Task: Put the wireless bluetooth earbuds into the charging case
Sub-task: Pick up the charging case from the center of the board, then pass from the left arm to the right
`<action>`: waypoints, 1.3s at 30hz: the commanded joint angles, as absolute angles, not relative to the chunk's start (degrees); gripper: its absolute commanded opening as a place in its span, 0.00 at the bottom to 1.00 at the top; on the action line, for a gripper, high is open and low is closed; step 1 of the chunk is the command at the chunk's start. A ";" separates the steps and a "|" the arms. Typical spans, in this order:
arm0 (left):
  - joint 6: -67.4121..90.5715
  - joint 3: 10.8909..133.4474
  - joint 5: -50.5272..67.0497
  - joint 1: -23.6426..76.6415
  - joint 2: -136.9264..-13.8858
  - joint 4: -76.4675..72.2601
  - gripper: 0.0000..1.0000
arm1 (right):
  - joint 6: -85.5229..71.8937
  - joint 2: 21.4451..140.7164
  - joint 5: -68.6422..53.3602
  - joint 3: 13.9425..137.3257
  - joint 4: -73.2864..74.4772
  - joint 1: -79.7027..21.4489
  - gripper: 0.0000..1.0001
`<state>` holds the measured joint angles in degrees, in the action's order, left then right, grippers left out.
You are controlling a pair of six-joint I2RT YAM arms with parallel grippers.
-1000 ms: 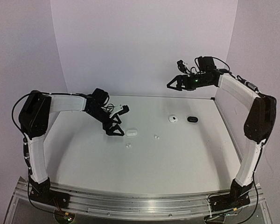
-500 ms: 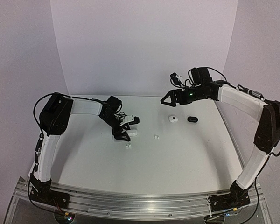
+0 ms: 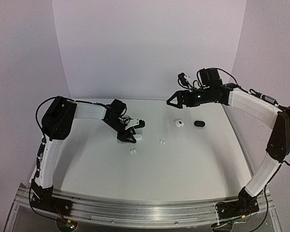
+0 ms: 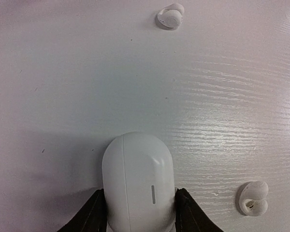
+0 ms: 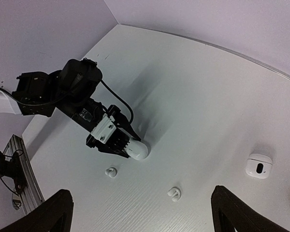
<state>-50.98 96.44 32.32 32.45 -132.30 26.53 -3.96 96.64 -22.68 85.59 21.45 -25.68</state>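
The white charging case [image 3: 138,137] lay on the table [image 3: 183,164] left of the middle, clamped from both sides by the left gripper [image 4: 139,212]. In the left wrist view the black fingers [image 4: 93,215] touched its 2 flanks, and its rounded end pointed away from the wrist. 2 white earbuds [image 3: 132,151] lay loose on the table, one near the case on its front side and the other earbud [image 3: 161,142] to its right. Both were apart from the case and from the fingers. Bare table stretched in front of them to the near edge, and the back wall [image 3: 150,48] stood well behind the case. Further right, a second white case [image 3: 179,123] and a black case [image 3: 199,123] lay near each other. The right gripper [image 3: 172,100] hung in the air behind them, its fingers spread wide, holding nothing. 1 second before, the left gripper stood open on the left of the case without touching it, and the right gripper was higher and nearer to the wall
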 commanded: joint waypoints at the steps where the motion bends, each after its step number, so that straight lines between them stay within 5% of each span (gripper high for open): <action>1: -51.22 97.93 34.45 32.44 -133.22 25.47 0.42 | -5.29 95.07 -23.20 84.92 19.69 -26.31 0.98; 11: -51.32 94.05 36.35 32.47 -129.67 22.29 0.00 | -7.07 94.99 -24.58 83.51 19.24 -26.49 0.98; 28: -68.82 68.65 32.91 34.69 -96.23 -7.56 0.00 | -10.32 98.77 -29.10 88.29 14.57 -38.52 0.93; 39: -69.75 65.35 33.41 36.45 -91.08 -8.92 0.00 | -12.09 107.02 -31.55 94.87 12.83 -41.35 0.57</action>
<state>-68.63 65.75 32.80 35.97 -94.15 -6.48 -11.81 104.80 -29.77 90.89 15.46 -41.28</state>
